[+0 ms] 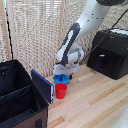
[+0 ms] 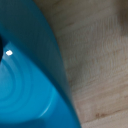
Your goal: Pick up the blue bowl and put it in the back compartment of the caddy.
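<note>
The blue bowl (image 1: 61,79) sits on the wooden table just behind the red cup, and in the wrist view the blue bowl (image 2: 27,75) fills most of the picture, very close. My gripper (image 1: 64,74) is down right at the bowl, its fingers open, one inside the bowl and one outside its rim. The black caddy (image 1: 20,95) stands at the exterior view's left with its blue-faced flap (image 1: 42,85) leaning open toward the bowl. Its back compartment (image 1: 11,77) lies behind the inner divider.
A small red cup (image 1: 60,90) stands in front of the bowl, beside the caddy's flap. A hard black boxy appliance (image 1: 111,52) sits at the exterior view's right. A slatted screen (image 1: 35,30) closes off the back. Bare wooden tabletop (image 1: 95,105) spreads to the front right.
</note>
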Controlling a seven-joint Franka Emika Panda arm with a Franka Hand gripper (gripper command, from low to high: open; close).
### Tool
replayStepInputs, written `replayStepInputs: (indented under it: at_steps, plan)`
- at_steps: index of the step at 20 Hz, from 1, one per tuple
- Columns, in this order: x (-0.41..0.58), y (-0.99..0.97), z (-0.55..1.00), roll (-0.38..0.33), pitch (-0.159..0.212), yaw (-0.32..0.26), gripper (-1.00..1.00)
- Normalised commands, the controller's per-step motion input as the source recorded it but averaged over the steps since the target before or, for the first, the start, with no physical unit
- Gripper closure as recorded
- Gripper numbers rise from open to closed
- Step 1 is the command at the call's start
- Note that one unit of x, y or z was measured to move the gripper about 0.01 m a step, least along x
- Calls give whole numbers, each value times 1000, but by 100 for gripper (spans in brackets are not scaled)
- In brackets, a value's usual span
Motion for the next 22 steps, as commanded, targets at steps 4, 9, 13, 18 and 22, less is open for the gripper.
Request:
replayStepInputs:
  at_steps: [4, 9, 13, 18, 22]
  plan:
    - [-1, 0, 0, 0, 0, 0, 100]
    - [2, 8, 235, 0, 6, -2, 100]
    - [-17, 16, 639, 2, 109, 0, 100]
    - [-4, 0, 799, 32, 143, 0, 100]
    - [30, 0, 863, 21, 138, 10, 100]
